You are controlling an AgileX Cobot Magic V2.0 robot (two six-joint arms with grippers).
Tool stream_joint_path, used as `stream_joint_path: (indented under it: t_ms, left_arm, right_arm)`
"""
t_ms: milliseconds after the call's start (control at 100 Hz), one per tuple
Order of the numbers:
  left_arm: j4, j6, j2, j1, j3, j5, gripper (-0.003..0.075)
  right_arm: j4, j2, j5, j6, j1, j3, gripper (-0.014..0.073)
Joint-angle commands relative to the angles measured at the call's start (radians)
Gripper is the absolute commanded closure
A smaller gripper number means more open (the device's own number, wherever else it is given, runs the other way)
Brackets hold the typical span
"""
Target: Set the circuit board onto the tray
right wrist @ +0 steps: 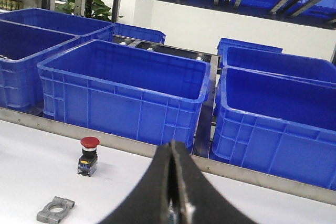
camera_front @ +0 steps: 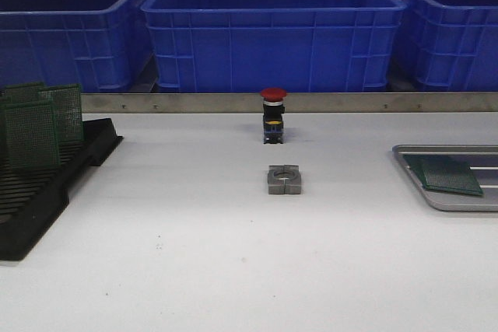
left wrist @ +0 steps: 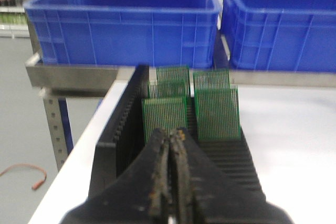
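Several green circuit boards [camera_front: 35, 126] stand upright in a black slotted rack [camera_front: 47, 192] at the table's left. In the left wrist view the boards [left wrist: 164, 116] stand just beyond my left gripper [left wrist: 172, 134], which is shut and empty. A silver-grey tray [camera_front: 455, 200] lies at the right edge with two overlapping green circuit boards [camera_front: 445, 174] flat on it. My right gripper [right wrist: 171, 145] is shut and empty, above the table. Neither gripper shows in the front view.
A red-capped push button [camera_front: 273, 115] stands mid-table, also in the right wrist view [right wrist: 88, 156]. A grey metal clamp block [camera_front: 284, 179] lies in front of it. Blue plastic bins [camera_front: 272, 33] line the back behind a metal rail [camera_front: 311, 102].
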Motion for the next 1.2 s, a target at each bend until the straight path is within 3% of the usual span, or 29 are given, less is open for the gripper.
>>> stream_joint_path:
  t_ms: [0, 980, 1190]
  left_arm:
    - [-0.012, -0.001, -0.031, 0.000, 0.048, -0.048, 0.0741]
    - [-0.012, -0.001, -0.031, 0.000, 0.047, -0.053, 0.0741]
    - [-0.012, -0.001, -0.031, 0.000, 0.047, -0.053, 0.0741]
  right_arm:
    - [0.029, 0.014, -0.038, -0.008, 0.001, -0.024, 0.0706]
    - [0.029, 0.014, -0.001, -0.008, 0.001, -0.024, 0.0706]
    - [0.010, 0.014, -0.069, -0.006, 0.042, 0.000, 0.0706]
